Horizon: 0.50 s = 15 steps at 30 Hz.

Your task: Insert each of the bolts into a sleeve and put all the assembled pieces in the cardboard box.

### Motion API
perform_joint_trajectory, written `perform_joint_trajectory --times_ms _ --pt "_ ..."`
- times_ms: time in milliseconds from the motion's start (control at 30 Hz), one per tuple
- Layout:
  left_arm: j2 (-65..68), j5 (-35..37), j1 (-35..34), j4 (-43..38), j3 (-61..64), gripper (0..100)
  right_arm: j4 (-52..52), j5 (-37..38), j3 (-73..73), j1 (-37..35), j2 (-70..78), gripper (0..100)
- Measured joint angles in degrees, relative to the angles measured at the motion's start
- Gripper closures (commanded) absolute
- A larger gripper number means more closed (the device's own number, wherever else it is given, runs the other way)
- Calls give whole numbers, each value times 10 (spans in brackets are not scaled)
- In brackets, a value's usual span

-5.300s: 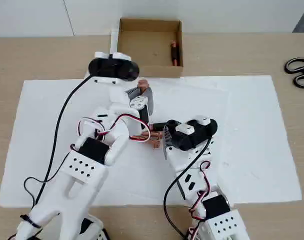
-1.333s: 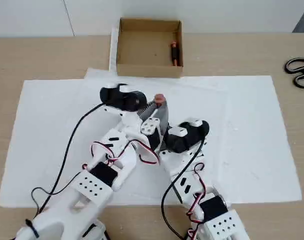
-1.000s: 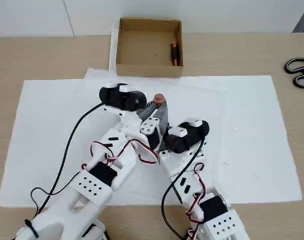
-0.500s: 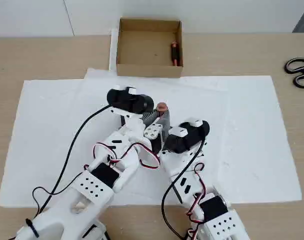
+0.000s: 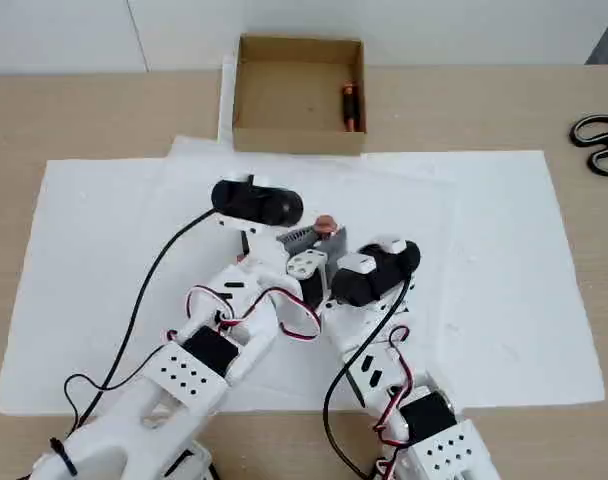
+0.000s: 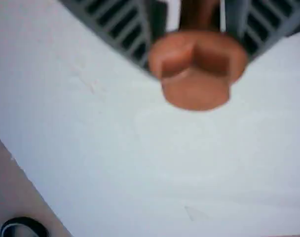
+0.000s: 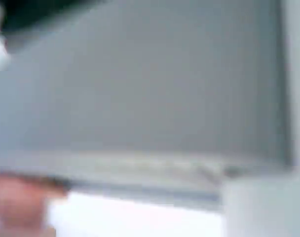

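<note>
Bolt sits between opened left jaws above white sheet.

1. Your left gripper has pulled back from the box toward the right arm.
2. The bolt between its opened jaws has come along, its head now just beside that arm's black motor.

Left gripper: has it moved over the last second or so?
Yes. The left gripper, opened around the bolt, has drawn back, farther from the cardboard box in the high view.
</note>
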Motion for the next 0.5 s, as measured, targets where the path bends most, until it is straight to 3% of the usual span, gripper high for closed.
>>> perform_joint_trajectory --times_ms 333,500 --pt "0 15 -3 29 0 823 1 1 0 1 0 995" --pt "0 15 -44 29 -4 823 1 1 0 1 0 995"
